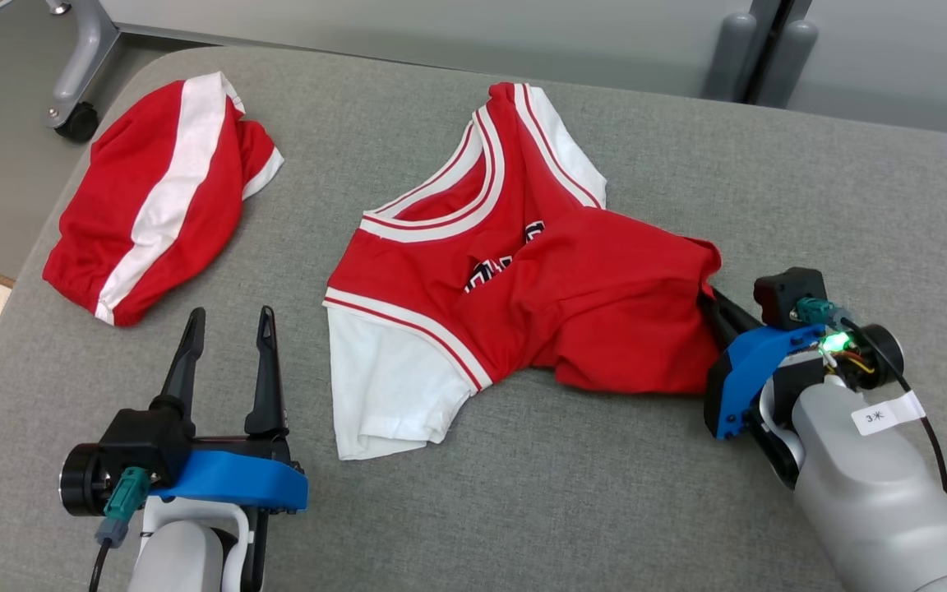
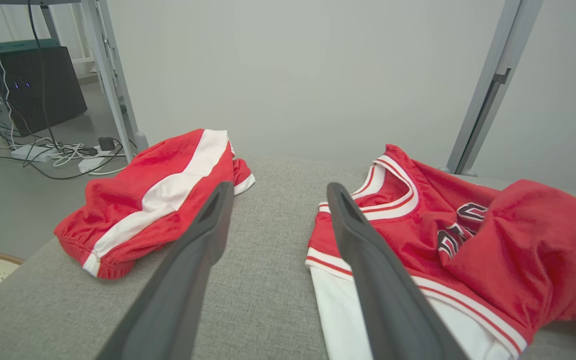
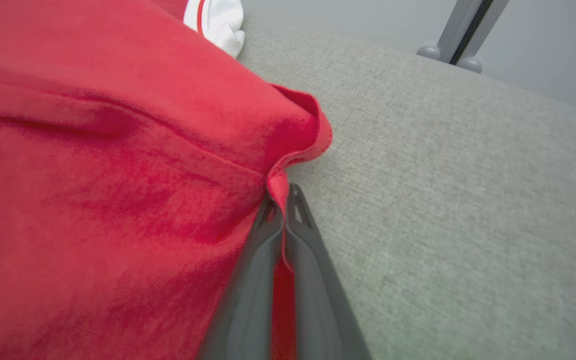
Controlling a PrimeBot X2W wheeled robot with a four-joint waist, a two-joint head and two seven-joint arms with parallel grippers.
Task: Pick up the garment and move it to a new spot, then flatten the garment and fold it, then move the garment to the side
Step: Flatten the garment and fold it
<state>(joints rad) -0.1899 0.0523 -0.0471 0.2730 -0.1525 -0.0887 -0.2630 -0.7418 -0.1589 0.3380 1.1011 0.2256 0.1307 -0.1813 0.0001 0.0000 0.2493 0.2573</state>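
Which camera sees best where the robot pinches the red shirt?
The right wrist view: close up, the right gripper is shut on a hem fold of the red shirt. The head view shows the whole shirt, that gripper's fingers at its right edge. The left wrist view shows its collar and lettering past the open left gripper.

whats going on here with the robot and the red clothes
The robot is starting on the jersey, which lies crumpled on the grey table. Its right tool is shut on the jersey's red hem edge, and the cloth is not yet lifted. The left tool is open and holds nothing, pointing at the gap between the jersey and the red shorts, which lie apart at the table's left.
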